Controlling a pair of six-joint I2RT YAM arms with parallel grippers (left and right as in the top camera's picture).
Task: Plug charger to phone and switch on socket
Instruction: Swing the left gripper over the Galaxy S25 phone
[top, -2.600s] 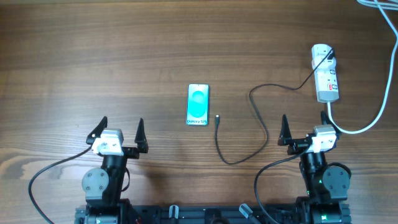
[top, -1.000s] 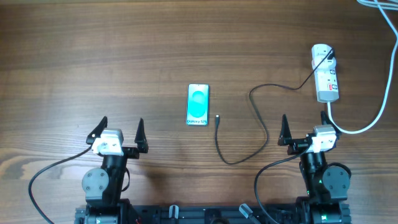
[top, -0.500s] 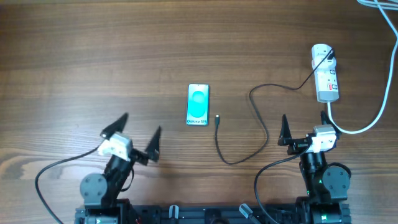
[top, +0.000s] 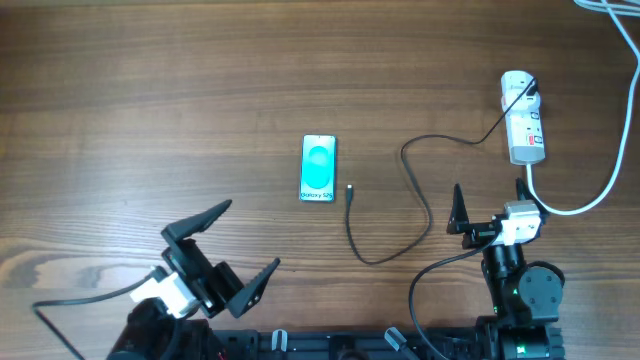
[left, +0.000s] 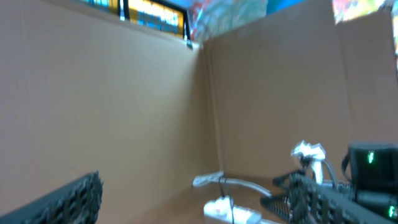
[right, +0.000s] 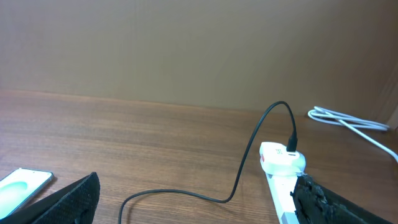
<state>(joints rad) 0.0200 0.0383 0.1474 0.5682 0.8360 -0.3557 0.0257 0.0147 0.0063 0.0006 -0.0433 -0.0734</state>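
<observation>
The left end effector (top: 250, 236) has its jaws spread fully, grasping and touching nothing, above the near left of the worktop (top: 150, 90); the right end effector (top: 489, 200) is likewise fully released and empty at the near right. The phone (top: 319, 168) lies flat, screen up, farther out between them. The charger (top: 415, 190) has its free plug (top: 350, 189) just beside the phone, not inserted, and loops away to the socket (top: 522, 118) at far right.
</observation>
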